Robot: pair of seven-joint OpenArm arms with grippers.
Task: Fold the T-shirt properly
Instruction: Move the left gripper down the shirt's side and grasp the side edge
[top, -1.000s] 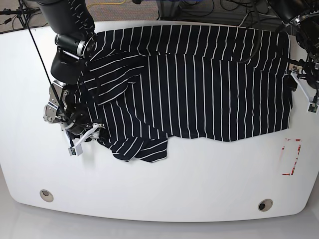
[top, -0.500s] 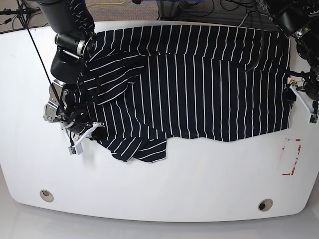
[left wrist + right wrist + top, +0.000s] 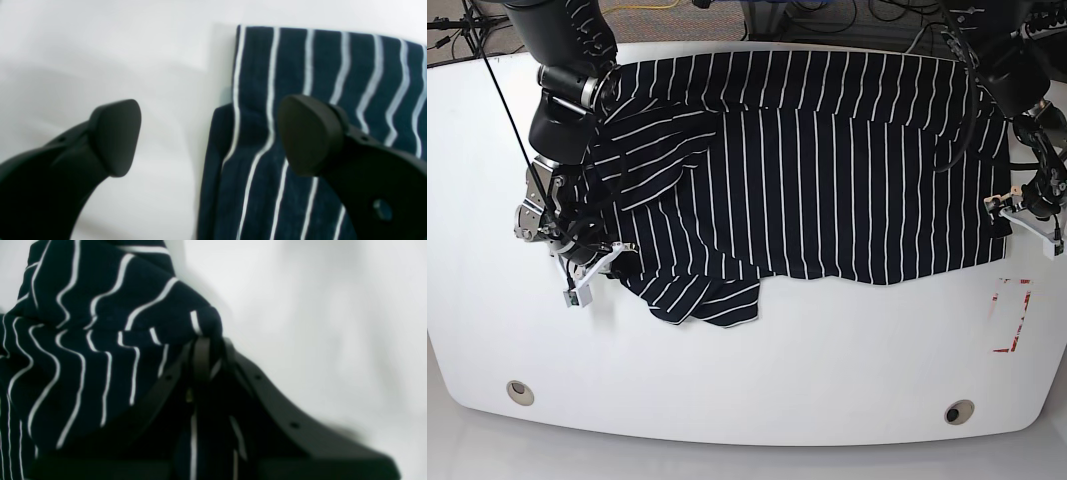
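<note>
Right pincer (image 3: 208, 350) is clamped on a bunched fold of the T-shirt (image 3: 827, 170), at the garment's left near corner in my base view. Left pincer (image 3: 213, 133) is spread apart at the T-shirt's right edge: one finger (image 3: 115, 136) hangs over the bare table (image 3: 757, 390), the other over the striped cloth, the hem running between them. From the base view I see the T-shirt spread across the far half of the table, mostly flat on the right, rumpled and folded over itself on the left. A red-marked rectangle (image 3: 1012, 315) lies near the right edge.
</note>
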